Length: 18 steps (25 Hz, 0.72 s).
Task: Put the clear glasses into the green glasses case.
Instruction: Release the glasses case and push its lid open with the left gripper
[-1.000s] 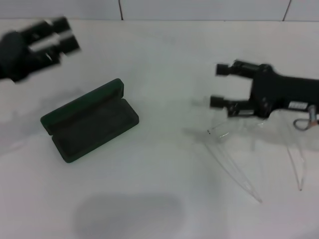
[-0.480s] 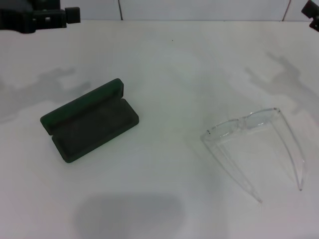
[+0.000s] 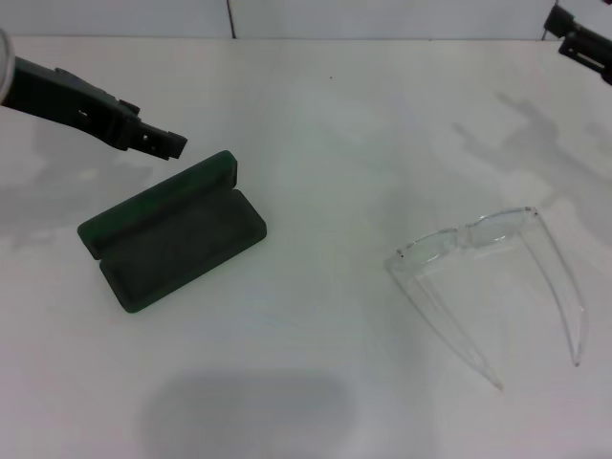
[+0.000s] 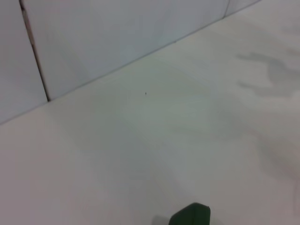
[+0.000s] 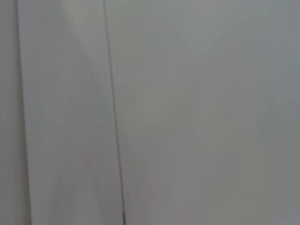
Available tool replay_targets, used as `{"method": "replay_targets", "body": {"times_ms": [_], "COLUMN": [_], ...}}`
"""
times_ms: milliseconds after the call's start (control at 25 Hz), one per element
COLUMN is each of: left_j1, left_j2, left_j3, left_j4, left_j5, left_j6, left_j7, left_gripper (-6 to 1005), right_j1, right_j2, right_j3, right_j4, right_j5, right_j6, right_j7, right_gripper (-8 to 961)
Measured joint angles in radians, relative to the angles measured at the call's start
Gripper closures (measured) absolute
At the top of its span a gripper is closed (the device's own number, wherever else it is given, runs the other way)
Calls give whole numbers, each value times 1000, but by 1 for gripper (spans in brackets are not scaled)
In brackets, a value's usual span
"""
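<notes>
The left pincer point(image 3: 158, 142) reached in from the far left edge of the head view and hung just above and behind the green glasses case point(image 3: 172, 233); only a narrow dark tip showed, so I could not tell whether its fingers were apart or together. Its wrist view caught just one green corner of the case point(image 4: 191, 215) against the pale bench point(image 3: 316, 153). The case lay open on the bench, lid tilted back toward the wall and the dark hollow facing up, which left it ready to take something from above. Well apart from it, toward the right, the clear glasses point(image 3: 492, 277) rested on the bench with both arms unfolded and splayed toward the robot. As they lay, they looked too wide for the case, so the arms would probably need folding first. The right pincer point(image 3: 580, 38) sat at the far upper right corner, clear of the glasses and holding nothing; its fingers were apart.
</notes>
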Motion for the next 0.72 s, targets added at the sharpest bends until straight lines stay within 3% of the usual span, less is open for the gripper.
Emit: {"method": "replay_targets", "body": {"times_ms": [360,720], "left_j1": [-30,-42], "left_j2": [-25,-31], "left_j3": [47,104], "left_j4": [-111,-161], "left_j5": [126,137], "left_j6": [-20,-55], "left_j7": [-19,-11], "left_gripper": [244,249], "right_j1": [5,3], "right_j2": [7,10], "right_j3": [-1,-1], "right_j4": [-1,0], "right_j5": [-17,-27], "right_j6": [-1,-3], "right_j7": [-8,-10], "right_gripper": [83,83]}}
